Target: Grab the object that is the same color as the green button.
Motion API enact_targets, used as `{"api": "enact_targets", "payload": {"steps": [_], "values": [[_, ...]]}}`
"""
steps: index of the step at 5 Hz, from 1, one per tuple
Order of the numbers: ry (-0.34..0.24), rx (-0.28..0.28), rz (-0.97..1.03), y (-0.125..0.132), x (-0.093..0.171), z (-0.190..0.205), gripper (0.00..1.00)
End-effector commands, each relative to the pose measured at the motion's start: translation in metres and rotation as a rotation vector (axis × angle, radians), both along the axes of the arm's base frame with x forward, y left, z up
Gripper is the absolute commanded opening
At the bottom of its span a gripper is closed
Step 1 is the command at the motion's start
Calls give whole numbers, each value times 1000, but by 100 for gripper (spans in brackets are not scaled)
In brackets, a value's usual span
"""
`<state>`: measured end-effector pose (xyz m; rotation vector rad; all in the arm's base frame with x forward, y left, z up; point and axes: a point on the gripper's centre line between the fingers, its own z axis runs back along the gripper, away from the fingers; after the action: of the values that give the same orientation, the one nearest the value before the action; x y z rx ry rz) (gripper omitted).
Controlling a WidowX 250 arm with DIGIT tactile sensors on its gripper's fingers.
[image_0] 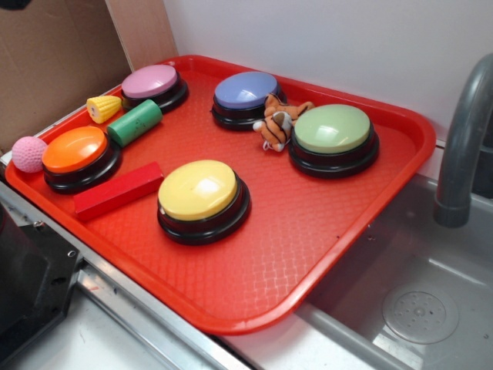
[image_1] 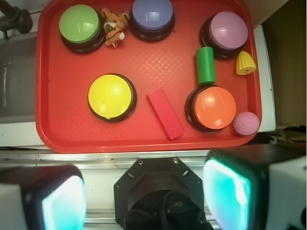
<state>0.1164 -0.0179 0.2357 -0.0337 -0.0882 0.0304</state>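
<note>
The dark green cylinder block (image_0: 134,122) lies on its side on the red tray (image_0: 254,262), between the pink-topped and orange-topped buttons; it also shows in the wrist view (image_1: 206,65). The green button (image_0: 333,137) stands at the tray's far right, and shows at the top left of the wrist view (image_1: 79,26). My gripper (image_1: 146,199) is high above the tray's near edge, well clear of every object. Its jaws stand wide apart with nothing between them. The gripper does not show in the exterior view.
On the tray: a yellow button (image_0: 202,199), an orange button (image_0: 78,156), a pink button (image_0: 152,85), a blue button (image_0: 246,98), a red block (image_0: 118,190), a yellow corn toy (image_0: 103,107), a tiger toy (image_0: 277,122). A pink ball (image_0: 29,153) sits at the left rim. A sink and faucet (image_0: 462,146) lie right.
</note>
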Motion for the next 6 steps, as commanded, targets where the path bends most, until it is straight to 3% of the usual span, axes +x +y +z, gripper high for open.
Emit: {"api": "enact_targets", "payload": {"steps": [1, 2, 3, 5, 6], "values": [[0, 0, 0, 0, 0, 0, 100], [-72, -42, -11, 14, -2, -7, 100], [-99, 9, -2, 30, 1, -11, 100], [-87, 65, 44, 74, 12, -37, 100], [-111, 67, 70, 100, 25, -54, 100]]}}
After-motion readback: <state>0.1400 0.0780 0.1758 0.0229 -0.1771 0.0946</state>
